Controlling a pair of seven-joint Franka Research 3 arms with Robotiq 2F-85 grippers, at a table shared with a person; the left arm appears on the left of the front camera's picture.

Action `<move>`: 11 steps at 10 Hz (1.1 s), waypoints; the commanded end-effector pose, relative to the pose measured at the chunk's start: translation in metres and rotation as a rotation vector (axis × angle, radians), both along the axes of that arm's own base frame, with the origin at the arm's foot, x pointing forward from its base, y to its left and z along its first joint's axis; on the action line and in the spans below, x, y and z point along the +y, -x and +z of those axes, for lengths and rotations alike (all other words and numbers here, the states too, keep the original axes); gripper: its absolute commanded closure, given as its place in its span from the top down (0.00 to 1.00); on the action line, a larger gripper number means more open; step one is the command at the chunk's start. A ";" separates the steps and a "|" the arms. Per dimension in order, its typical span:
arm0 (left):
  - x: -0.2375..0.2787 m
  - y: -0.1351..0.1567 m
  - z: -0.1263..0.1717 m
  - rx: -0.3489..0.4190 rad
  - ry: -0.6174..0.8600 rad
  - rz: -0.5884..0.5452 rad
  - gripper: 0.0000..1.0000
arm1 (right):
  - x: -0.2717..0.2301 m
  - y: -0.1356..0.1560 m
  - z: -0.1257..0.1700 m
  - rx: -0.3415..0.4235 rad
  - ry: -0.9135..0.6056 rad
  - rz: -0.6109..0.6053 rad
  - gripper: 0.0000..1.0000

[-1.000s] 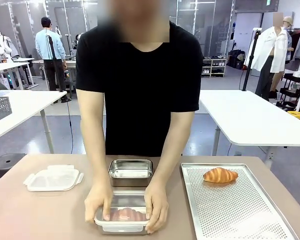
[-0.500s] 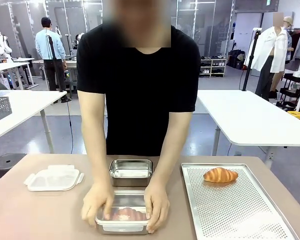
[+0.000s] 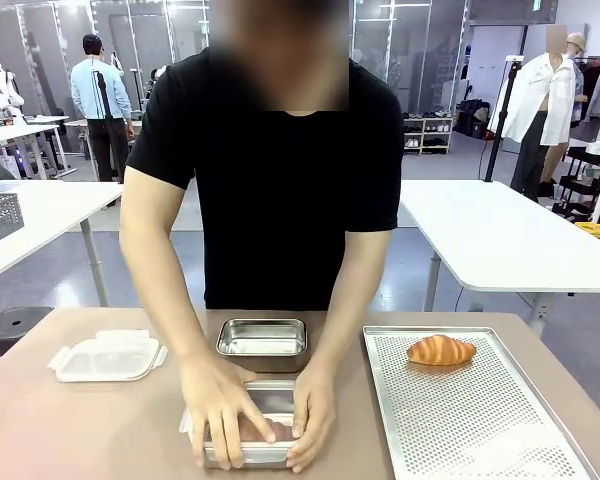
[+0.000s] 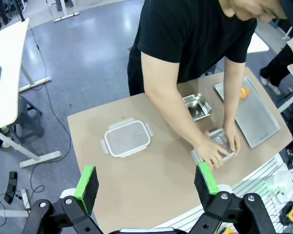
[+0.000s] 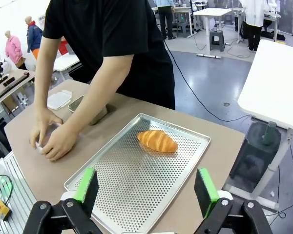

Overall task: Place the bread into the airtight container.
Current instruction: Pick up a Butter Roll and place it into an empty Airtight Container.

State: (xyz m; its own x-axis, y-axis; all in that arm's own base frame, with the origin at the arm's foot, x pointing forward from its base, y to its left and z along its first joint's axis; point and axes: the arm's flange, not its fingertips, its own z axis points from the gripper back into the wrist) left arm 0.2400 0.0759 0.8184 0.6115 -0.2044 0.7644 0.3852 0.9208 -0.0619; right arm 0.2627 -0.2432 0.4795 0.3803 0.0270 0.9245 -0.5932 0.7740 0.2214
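Left tool (image 4: 146, 180) spread wide at the bottom of its wrist view, nothing between the green pads, high above the desk (image 3: 100, 420). Right tool (image 5: 145, 184) likewise wide apart and gripping nothing, low in its wrist view over the near edge of a perforated tray (image 5: 132, 175).

Bread (image 3: 440, 350) lying on the upper part of that tray, right of centre in the front view, clear of both tools.

Lower middle of the front view: steel container (image 3: 260, 455) under a person's two hands, hand at picture left (image 3: 220, 405) flat over the top, hand at picture right (image 3: 313, 415) against the side. Something brownish inside, mostly hidden.

Just above it in the frame, open steel box (image 3: 262, 342), near the hands. Clear plastic lid (image 3: 107, 356) at the left of the desk, well apart from both.
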 end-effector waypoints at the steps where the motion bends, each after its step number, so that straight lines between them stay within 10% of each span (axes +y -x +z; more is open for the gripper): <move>1: -0.001 0.001 0.002 -0.004 0.001 -0.007 1.00 | -0.001 -0.001 -0.001 -0.020 0.011 0.006 1.00; 11: -0.001 0.001 0.002 -0.004 0.001 -0.007 1.00 | -0.001 -0.001 -0.001 -0.020 0.011 0.006 1.00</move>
